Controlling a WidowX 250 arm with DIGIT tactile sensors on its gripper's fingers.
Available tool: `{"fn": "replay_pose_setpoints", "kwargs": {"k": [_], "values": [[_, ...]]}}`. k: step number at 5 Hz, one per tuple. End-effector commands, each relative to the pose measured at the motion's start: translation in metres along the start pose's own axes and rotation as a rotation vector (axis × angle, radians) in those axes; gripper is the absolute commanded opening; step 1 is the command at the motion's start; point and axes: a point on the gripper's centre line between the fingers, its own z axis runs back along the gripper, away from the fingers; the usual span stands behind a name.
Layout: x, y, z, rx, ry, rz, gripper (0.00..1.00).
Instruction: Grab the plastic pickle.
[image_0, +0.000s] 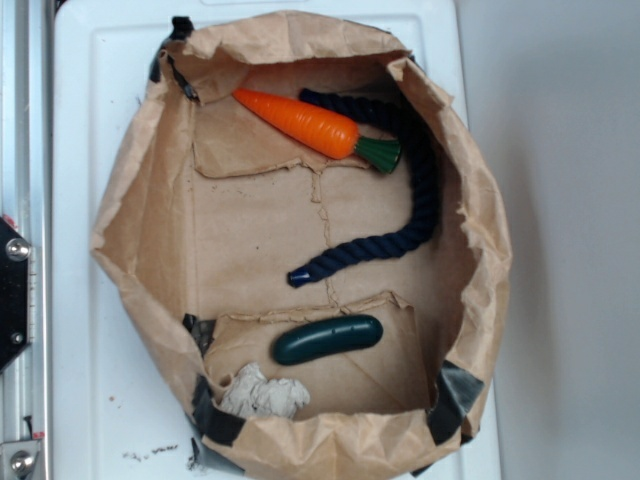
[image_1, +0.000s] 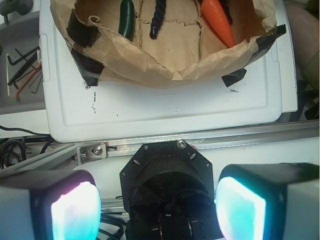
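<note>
Lying on the floor of a crumpled brown paper bag (image_0: 140, 215), the plastic pickle (image_0: 327, 339) rests flat on a folded flap, dark green and glossy, long axis roughly left to right in the exterior view. Nothing touches it. Just beside it, lower left, sits a wad of pale crumpled paper (image_0: 263, 394), close but apart from the pickle.

Across the bag's floor, well apart from the pickle, an orange toy carrot (image_0: 300, 122) with a green top lies slanted. A dark navy rope (image_0: 408, 215) curves from behind the carrot's green end, down the right side and back toward the middle, its free end stopping short of the pickle's flap. Black tape patches (image_0: 455, 397) hold the bag's rim at several corners.

Bag sits on a white plastic tray (image_0: 90, 120), turned-down rim forming an open bowl. A metal rail with bolts runs along the left edge of the exterior view.

Wrist view: the gripper (image_1: 157, 212) is outside the bag, back over the aluminium rail, well apart from the pickle. Its two fingers (image_1: 75, 212) stand wide apart with nothing between them, pads glowing cyan-pink. From here the pickle shows near the bag's upper left, the rope end centre, the carrot to the right. Allen keys and cables (image_1: 22, 67) lie on the counter at far left.
</note>
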Motion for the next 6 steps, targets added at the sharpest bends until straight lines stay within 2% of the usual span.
{"fn": "replay_pose_setpoints", "kwargs": {"k": [1, 2, 4, 6], "values": [[0.000, 0.000, 0.000, 0.000, 0.000, 0.000, 1.00], [0.017, -0.007, -0.022, 0.003, -0.040, -0.026, 1.00], [0.062, -0.002, -0.048, -0.005, -0.115, 0.059, 1.00], [0.120, -0.010, -0.047, 0.006, -0.123, 0.149, 1.00]]}}
